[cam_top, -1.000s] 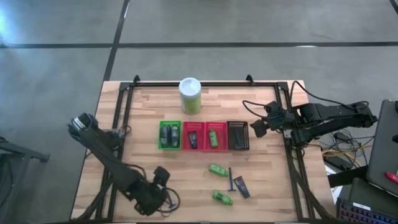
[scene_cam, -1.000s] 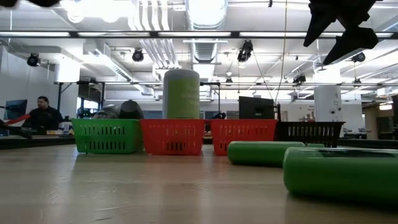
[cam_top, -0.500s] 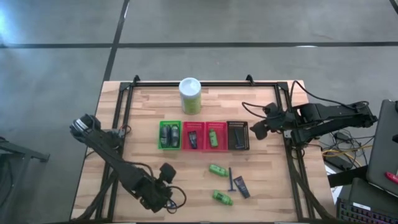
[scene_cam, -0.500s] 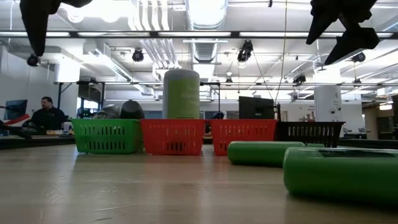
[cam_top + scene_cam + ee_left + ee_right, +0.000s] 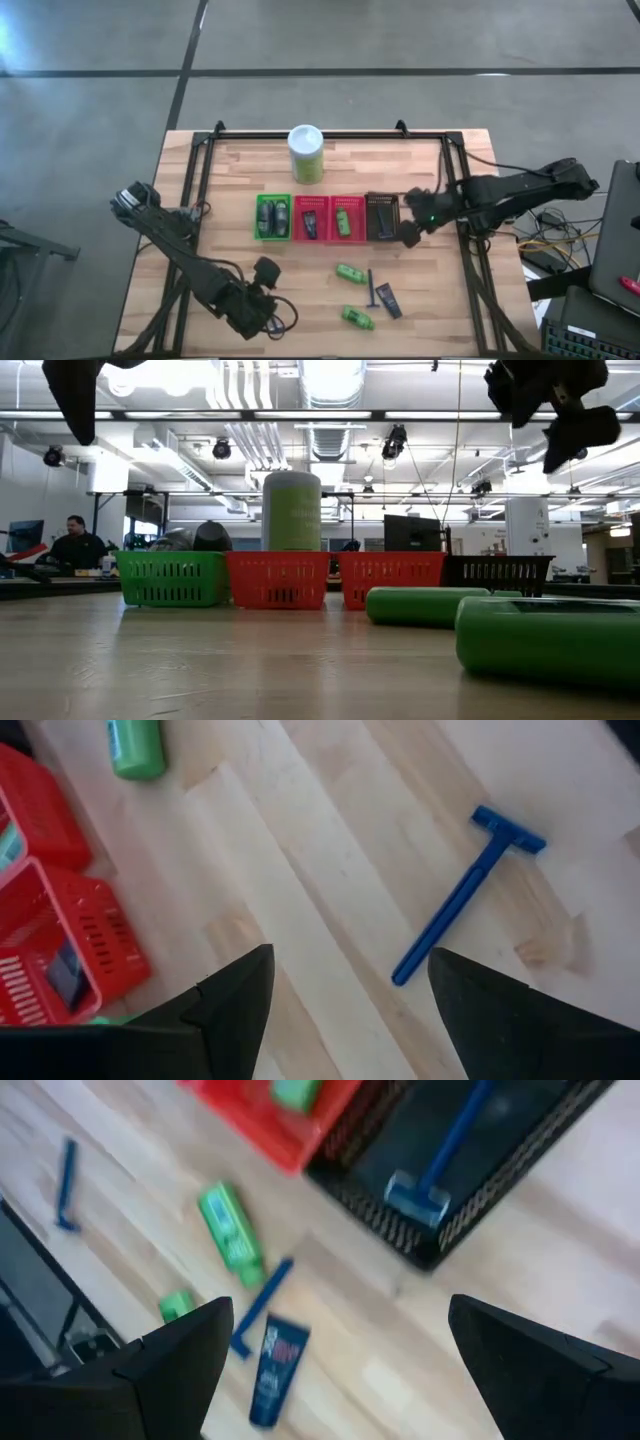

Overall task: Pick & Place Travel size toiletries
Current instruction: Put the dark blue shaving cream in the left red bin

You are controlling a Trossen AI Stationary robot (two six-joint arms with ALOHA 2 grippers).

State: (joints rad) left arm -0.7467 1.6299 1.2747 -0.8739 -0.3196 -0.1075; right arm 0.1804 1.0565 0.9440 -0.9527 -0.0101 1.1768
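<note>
Both hands are empty, the right hand [image 5: 410, 236] wide open just beside the black basket [image 5: 382, 217], the left hand [image 5: 262, 272] part open over bare bench [image 5: 220, 190], while two green bottles [image 5: 350, 273], a blue razor [image 5: 372, 289] and a dark tube [image 5: 388, 299] lie loose nearby.

baskets [image 5: 327, 218]: green, red, red, black (mesh) | bottles [image 5: 350, 273]: bright green | razor [image 5: 466, 894]: blue

Bare table [image 5: 230, 170] flanks the canister [image 5: 306, 154]; baskets [image 5: 327, 218] block the middle.
</note>
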